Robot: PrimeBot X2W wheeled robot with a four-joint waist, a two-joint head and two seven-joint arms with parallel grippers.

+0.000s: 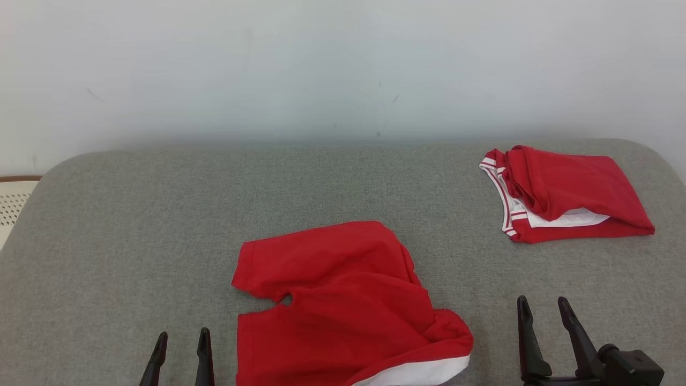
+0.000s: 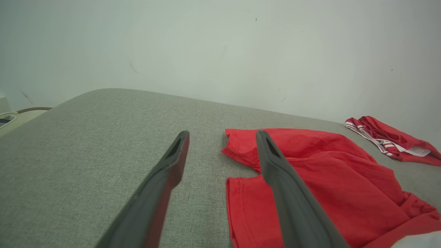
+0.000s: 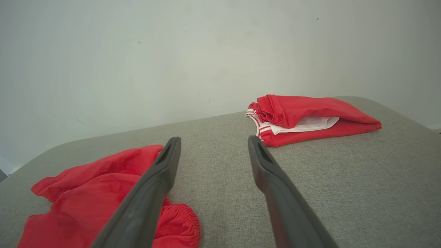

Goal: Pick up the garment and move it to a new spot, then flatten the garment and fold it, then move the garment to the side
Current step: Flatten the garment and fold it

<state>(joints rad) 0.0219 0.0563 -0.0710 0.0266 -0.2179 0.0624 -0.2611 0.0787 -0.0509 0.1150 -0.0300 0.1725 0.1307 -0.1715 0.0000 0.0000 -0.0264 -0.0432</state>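
A pair of red shorts [image 1: 343, 300] lies loosely spread near the front middle of a grey fabric-covered surface [image 1: 134, 241], uneven and creased rather than flat. Its two leg openings face the robot's left, with a small notch of grey showing between them. Its gathered elastic waist bunches up at the right end, where a strip of white lining shows along the near edge. The left gripper [image 1: 182, 336] sits at the lower left of the head view, its two dark fingers spread apart with nothing between them. It is just beside the hem of the nearer leg, with bare grey fabric between the fingertips and the cloth. The right gripper [image 1: 542, 301] is at the lower right, its fingers likewise spread and empty, over bare surface to the right of the waistband and apart from it. Well away from the shorts, at the far right of the surface, rests a folded red garment [image 1: 568, 190] with white-and-red striped trim along its left edge and a white layer showing between its folds. A pale wall [image 1: 321, 64] rises behind the surface, and a pale perforated object [image 1: 13, 206] shows at the left edge.
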